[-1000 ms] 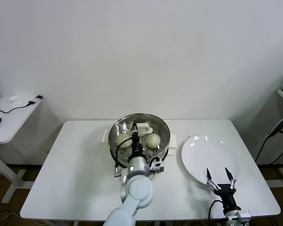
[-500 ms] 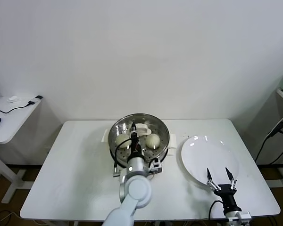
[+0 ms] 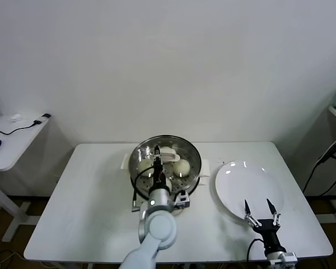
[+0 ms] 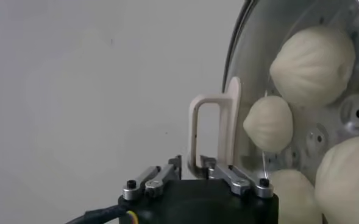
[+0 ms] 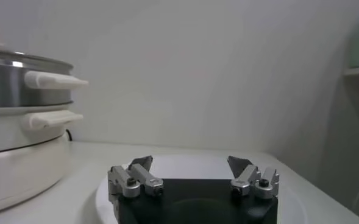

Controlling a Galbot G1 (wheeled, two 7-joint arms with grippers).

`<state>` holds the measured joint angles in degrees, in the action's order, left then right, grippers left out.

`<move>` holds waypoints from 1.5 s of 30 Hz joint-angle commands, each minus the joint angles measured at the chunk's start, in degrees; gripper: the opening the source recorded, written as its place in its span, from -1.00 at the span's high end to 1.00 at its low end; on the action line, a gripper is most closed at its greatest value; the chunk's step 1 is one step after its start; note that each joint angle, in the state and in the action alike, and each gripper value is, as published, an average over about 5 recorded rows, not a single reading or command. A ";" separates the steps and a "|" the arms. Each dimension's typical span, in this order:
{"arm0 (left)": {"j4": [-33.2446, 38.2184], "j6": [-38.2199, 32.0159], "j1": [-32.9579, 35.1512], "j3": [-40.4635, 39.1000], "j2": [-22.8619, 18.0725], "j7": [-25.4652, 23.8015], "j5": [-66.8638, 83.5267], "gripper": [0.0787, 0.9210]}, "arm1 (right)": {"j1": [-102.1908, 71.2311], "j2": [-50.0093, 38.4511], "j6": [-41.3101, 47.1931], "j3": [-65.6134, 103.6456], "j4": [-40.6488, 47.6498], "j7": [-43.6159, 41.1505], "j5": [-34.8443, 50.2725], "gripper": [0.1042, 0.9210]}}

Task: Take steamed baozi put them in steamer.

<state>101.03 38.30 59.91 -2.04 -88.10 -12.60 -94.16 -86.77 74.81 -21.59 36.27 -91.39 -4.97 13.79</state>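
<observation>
The steamer [image 3: 194, 152], a shiny steel pot on a cream base, stands mid-table. Several cream-white steamed baozi lie on its perforated tray: one [image 3: 145, 166] on the left, one [image 3: 181, 167] on the right, one [image 3: 167, 151] at the front. The left wrist view shows them close up [image 4: 313, 58], [image 4: 269, 123]. My left gripper [image 3: 157, 152] hangs over the tray, open by a narrow gap [image 4: 190, 159], with the lid's handle between its fingers. My right gripper [image 3: 257, 205] waits open [image 5: 190, 161] over the front edge of the white plate [image 3: 241, 179].
The steamer's cream lid handle [image 4: 206, 131] sticks out between my left fingertips. The right wrist view shows the steamer's side [image 5: 8, 85] off to one side. A side desk [image 3: 11, 140] with cables stands at the far left.
My left arm has shifted slightly to the left over the steamer and its jaws have parted a little. The right arm has not moved.
</observation>
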 commanded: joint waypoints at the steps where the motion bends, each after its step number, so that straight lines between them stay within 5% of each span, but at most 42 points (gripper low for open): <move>1: 5.35 -0.13 0.96 -1.03 1.41 -0.16 5.02 0.40 | -0.06 0.02 -0.26 0.04 -0.39 -0.38 -0.23 -0.76; 10: 15.93 -2.60 5.17 -1.29 5.37 3.47 22.69 -0.22 | 0.21 0.01 0.48 0.01 -0.63 -1.00 0.00 -0.76; 18: 21.06 -25.95 13.03 12.03 5.59 18.66 58.52 -0.72 | -0.31 -0.06 -0.98 -0.76 -1.40 -0.12 4.38 -0.76; 24: 23.50 -39.22 22.96 29.95 5.76 20.43 87.30 -0.77 | -0.15 -0.14 -3.11 -0.58 -0.96 0.27 4.69 -0.76; 30: 18.31 -45.16 29.40 43.52 9.15 18.75 104.94 -0.77 | 0.01 -0.17 -3.30 -0.91 -0.61 0.96 4.36 -0.76; 45: -1.84 -57.93 31.45 42.93 8.92 16.18 101.64 -0.77 | 0.01 -0.34 -2.78 -2.43 0.75 0.33 4.40 -0.76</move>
<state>110.81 -8.21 87.34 35.40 -79.98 3.54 -0.98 -86.81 74.67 -24.36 34.33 -90.92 -4.41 17.67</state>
